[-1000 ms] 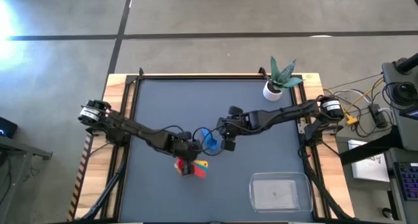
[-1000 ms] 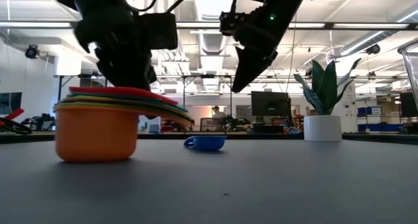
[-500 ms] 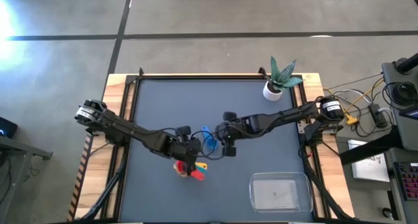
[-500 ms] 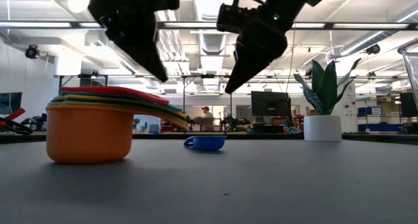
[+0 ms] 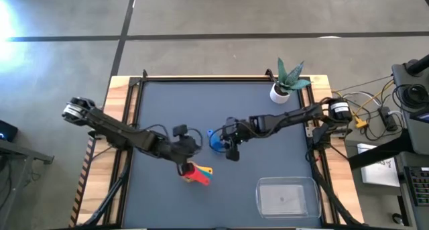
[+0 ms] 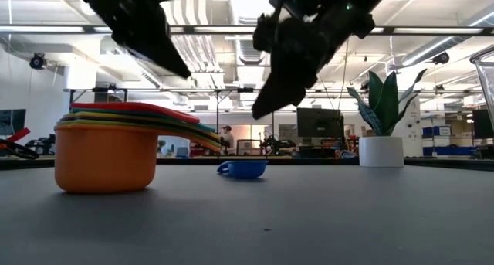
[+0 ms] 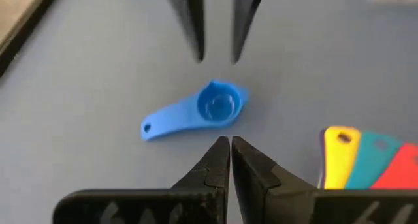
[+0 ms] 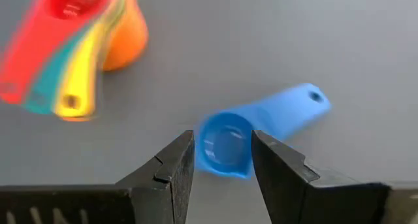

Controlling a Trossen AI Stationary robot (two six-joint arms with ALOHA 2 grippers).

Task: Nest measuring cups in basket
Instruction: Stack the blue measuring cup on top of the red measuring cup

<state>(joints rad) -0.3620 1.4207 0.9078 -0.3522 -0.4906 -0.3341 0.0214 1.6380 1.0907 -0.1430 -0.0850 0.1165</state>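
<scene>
The blue measuring cup [image 5: 215, 141] [image 7: 196, 110] lies alone on the dark table, open side up on the mat. The other cups sit nested in the orange one as a stack [image 5: 194, 173] [image 6: 108, 153], red on top, handles fanned out. My right gripper [image 8: 222, 155] [image 6: 258, 110] hangs open above the blue cup [image 8: 225, 145], a finger on each side of its bowl, touching nothing. My left gripper [image 7: 230, 149] [image 6: 179, 68] is shut and raised above the stack, between stack and blue cup. The clear basket [image 5: 287, 195] stands at the table's near right.
A white pot with a green plant [image 5: 281, 89] [image 6: 380, 151] stands near the table's far right corner. Bare mat lies between the blue cup and the basket. The two grippers are close together over the middle of the table.
My left gripper has risen off the stack of cups. The stack has slid a little and now stands free. My right gripper has moved down and toward the blue cup.
</scene>
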